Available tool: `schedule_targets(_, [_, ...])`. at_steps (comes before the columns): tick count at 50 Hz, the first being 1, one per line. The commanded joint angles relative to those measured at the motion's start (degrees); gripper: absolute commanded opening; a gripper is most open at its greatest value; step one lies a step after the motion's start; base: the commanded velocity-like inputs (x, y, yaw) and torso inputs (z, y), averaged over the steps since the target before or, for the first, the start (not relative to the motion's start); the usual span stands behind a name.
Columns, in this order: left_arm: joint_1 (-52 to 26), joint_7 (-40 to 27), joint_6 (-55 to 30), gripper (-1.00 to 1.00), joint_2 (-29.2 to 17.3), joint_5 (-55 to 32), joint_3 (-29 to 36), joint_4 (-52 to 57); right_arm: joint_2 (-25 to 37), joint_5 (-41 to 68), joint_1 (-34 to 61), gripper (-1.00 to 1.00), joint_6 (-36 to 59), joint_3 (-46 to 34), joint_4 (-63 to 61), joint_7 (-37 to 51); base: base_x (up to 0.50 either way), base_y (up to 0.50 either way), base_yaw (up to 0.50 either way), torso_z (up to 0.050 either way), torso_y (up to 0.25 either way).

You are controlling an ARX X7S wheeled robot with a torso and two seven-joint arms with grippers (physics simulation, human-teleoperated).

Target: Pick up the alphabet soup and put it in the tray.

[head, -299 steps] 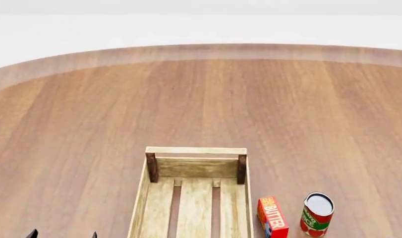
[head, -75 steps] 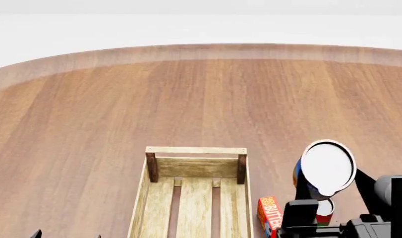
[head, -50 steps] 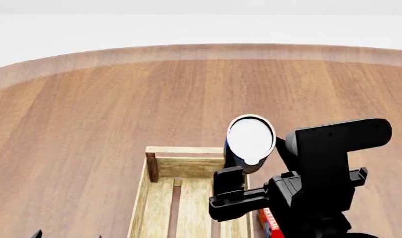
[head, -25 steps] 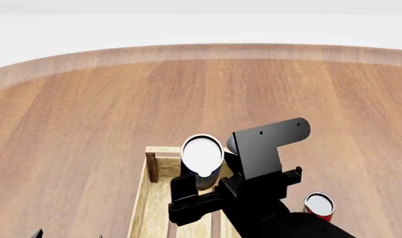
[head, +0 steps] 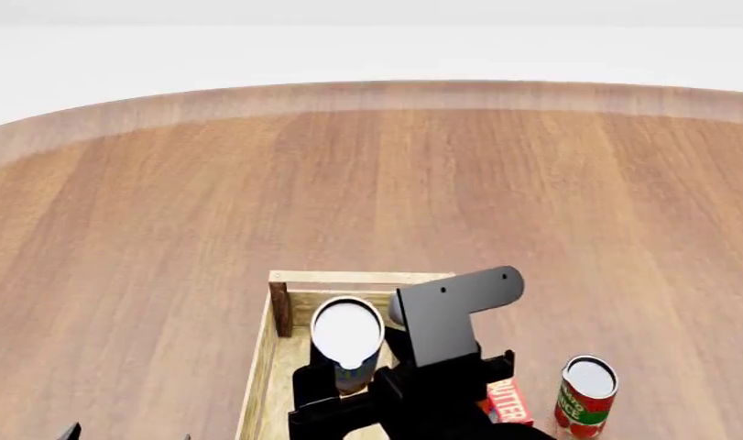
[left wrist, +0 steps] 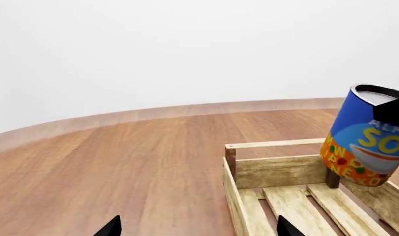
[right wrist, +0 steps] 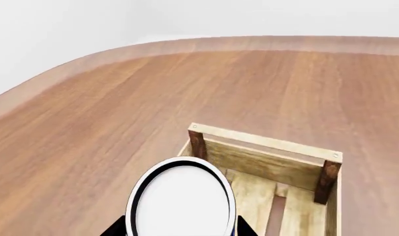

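My right gripper [head: 346, 390] is shut on the alphabet soup can [head: 346, 339], whose pale top faces the head camera. The can hangs over the far left part of the wooden tray [head: 361, 279], above its slats. In the left wrist view the can [left wrist: 364, 137] shows its blue and yellow label, tilted, above the tray [left wrist: 271, 144]. In the right wrist view the can's white top [right wrist: 181, 201] fills the lower middle, with the tray's far end [right wrist: 265, 147] beyond it. My left gripper [left wrist: 194, 227] is open and empty, low beside the tray; only its fingertips [head: 71, 431] show in the head view.
A red butter box [head: 508, 401] lies right of the tray, partly behind my right arm. A red and green can [head: 585, 396] stands further right. The round wooden table [head: 163, 229] stretches far and left, with its curved edge at the back.
My right gripper has carried the soup can from the right side leftwards and down, to over the tray's far left part. The left gripper has stayed still.
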Motion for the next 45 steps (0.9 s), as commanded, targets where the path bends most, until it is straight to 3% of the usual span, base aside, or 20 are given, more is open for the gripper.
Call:
schedule_targets(1, [0.00, -0.14, 0.08, 1.00, -0.16, -0.08, 0.20, 0.00, -0.99, -1.96, -0.81, -1.00, -3.59, -0.82, 3.37, -2.01, 0.00, 0.00, 0.00, 0.000, 0.000])
schedule_targets(45, [-0.46, -0.57, 0.32, 1.00, -0.52, -0.41, 0.95, -0.46, -3.01, -4.72, -2.69, -1.00, -10.06, -3.81, 13.81, -5.00, 0.00, 0.00, 0.00, 0.000, 0.001])
